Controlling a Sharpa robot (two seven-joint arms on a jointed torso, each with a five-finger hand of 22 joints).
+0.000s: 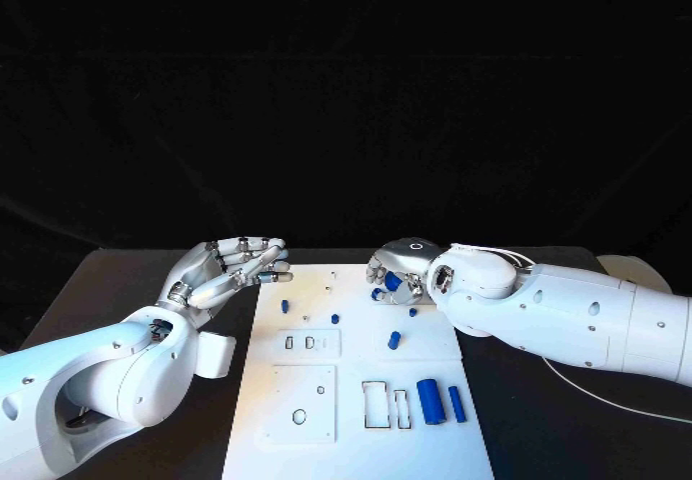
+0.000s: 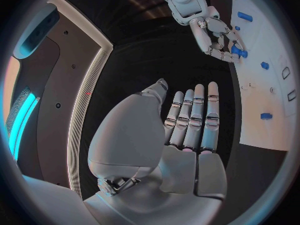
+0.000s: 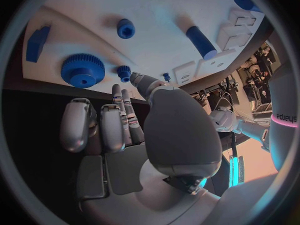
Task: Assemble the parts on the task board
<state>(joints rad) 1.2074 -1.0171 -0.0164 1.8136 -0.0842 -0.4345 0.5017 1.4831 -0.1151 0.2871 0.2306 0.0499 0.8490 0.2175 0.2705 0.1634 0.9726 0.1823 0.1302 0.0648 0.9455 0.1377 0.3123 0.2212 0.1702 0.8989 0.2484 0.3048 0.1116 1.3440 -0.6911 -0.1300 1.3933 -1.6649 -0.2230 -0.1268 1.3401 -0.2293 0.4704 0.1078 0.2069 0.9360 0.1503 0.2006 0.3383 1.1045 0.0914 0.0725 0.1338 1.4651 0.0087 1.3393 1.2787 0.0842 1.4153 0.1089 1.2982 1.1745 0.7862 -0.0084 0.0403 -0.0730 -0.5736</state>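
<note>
On the table: we see the task board (image 1: 353, 420).
Left hand (image 1: 238, 268): fingers apart, holding nothing.
Right hand (image 1: 400, 280): we cannot tell its grip.

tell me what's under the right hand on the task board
Under the right hand the right wrist view shows a large blue gear and a small blue gear on the white task board. The head view shows blue between its fingers; a grip cannot be confirmed.

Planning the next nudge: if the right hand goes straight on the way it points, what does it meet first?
Likely the small blue gear just past the right hand's fingertips, near the task board's edge; the large blue gear lies beside it. Height gap unclear.
</note>
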